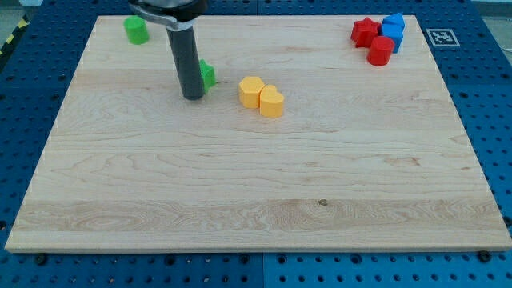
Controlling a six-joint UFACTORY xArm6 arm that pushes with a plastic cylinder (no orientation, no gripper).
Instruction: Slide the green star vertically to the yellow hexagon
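The green star [207, 74] lies on the wooden board [256, 176] in the upper left part, mostly hidden behind my rod. My tip [192, 97] rests on the board touching the star's left side, slightly below it. The yellow hexagon [250, 92] lies to the right of the star, a short gap away and a little lower. A second yellow block [272, 102], rounded like a heart, touches the hexagon's lower right side.
A green cylinder-like block [136, 30] sits near the board's top left corner. At the top right stands a cluster: a red block [366, 32], a red cylinder [381, 50] and blue blocks [393, 29]. Blue pegboard surrounds the board.
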